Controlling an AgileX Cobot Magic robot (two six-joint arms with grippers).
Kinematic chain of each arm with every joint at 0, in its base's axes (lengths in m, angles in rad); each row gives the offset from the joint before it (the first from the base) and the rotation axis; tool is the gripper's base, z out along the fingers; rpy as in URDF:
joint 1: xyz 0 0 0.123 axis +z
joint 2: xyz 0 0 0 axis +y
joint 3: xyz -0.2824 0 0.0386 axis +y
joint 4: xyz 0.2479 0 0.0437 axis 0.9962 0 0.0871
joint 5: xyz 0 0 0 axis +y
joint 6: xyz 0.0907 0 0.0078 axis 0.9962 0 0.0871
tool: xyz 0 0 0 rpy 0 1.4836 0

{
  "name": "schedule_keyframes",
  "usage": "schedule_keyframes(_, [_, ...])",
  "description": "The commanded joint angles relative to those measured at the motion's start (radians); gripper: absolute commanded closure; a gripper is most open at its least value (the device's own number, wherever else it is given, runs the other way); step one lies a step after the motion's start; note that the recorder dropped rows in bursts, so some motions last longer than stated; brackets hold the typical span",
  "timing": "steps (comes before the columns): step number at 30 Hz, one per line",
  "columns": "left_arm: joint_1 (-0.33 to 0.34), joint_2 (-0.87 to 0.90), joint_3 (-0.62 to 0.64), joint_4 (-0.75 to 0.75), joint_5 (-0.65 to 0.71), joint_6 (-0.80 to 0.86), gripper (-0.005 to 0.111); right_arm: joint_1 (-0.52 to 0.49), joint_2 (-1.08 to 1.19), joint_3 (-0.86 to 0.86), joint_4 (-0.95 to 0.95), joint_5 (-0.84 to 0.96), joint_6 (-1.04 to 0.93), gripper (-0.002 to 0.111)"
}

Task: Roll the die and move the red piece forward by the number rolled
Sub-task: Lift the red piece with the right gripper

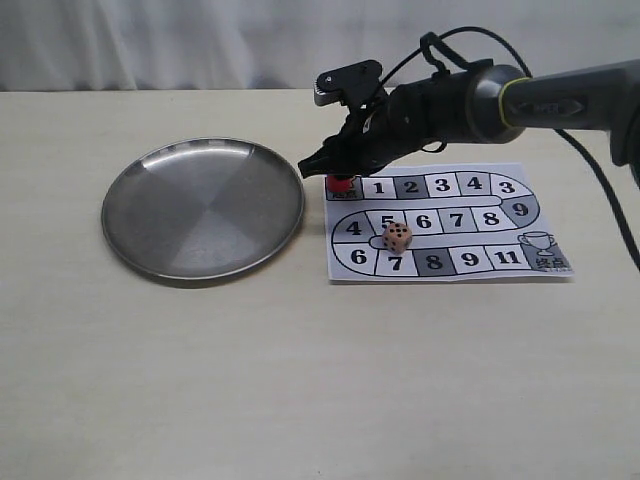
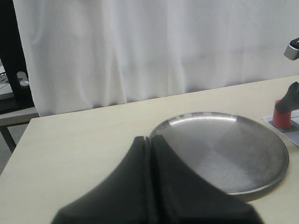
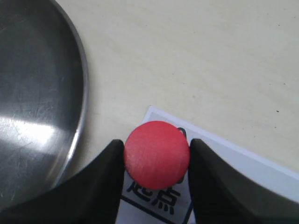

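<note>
Right gripper (image 3: pixel 156 161): we clamp the red piece (image 3: pixel 156 148).
Left gripper (image 2: pixel 150 145): fingers pressed together, holding nothing.
Plate (image 1: pixel 130 215): beside Right gripper.
Die (image 1: pixel 397 236): on board (image 1: pixel 548 195), outside Plate.

Die (image 1: pixel 397 236), red piece (image 1: pixel 341 183) on board (image 1: pixel 456 220); plate (image 1: pixel 203 208) left

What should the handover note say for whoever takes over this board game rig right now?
Left end effector: shut, holding nothing.
Right end effector: shut on the red piece, which stands on the board's start square.
Die: at rest on the board by square 5; top face too small to read.
Done: the roll, it seems.
Left: read the die, move the red piece forward that many squares.
</note>
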Motion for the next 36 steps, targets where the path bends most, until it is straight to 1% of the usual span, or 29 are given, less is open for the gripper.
schedule_keyframes(1, [-0.002,-0.001,0.002,0.000,-0.009,-0.001,0.107,-0.004,-0.001,-0.006,-0.007,0.023,-0.007,0.104])
schedule_keyframes(10, [-0.002,-0.001,0.002,0.000,-0.009,-0.001,0.107,-0.013,-0.111,-0.006,-0.007,0.054,-0.007,0.104])
schedule_keyframes(18, [-0.002,-0.001,0.002,0.000,-0.009,-0.001,0.107,-0.094,-0.211,-0.006,-0.005,0.159,-0.004,0.104])
schedule_keyframes(22, [-0.002,-0.001,0.002,0.000,-0.009,-0.001,0.107,-0.109,-0.194,0.005,-0.005,0.182,-0.004,0.104])
schedule_keyframes(28, [-0.002,-0.001,0.002,0.000,-0.009,-0.001,0.107,-0.103,-0.108,0.057,-0.003,0.095,-0.004,0.104])
schedule_keyframes(30, [-0.002,-0.001,0.002,0.000,-0.009,-0.001,0.107,-0.103,-0.075,0.064,0.026,0.071,-0.004,0.104])
schedule_keyframes(36, [-0.002,-0.001,0.002,0.000,-0.009,-0.001,0.107,-0.096,-0.017,0.064,0.047,0.071,-0.007,0.104])
